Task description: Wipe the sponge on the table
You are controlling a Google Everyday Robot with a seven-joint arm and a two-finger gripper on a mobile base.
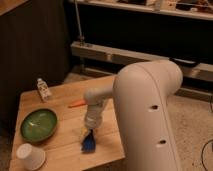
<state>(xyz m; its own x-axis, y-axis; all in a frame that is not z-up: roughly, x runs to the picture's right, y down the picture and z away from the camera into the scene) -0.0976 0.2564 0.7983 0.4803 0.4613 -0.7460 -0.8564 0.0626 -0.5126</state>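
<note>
A small dark-blue sponge (pixel 89 144) lies on the light wooden table (pixel 60 100), near its front right edge. My gripper (pixel 90 132) points down at a slant onto the sponge's upper end and touches it from above. The big white arm segment fills the right side of the camera view and hides the table's right edge.
A green bowl (pixel 38 123) sits at the table's left. An upturned white cup (pixel 30 156) stands at the front left corner. A small bottle (pixel 44 90) lies at the back left, and an orange carrot (pixel 76 104) lies mid-table behind the gripper. A metal rail runs behind the table.
</note>
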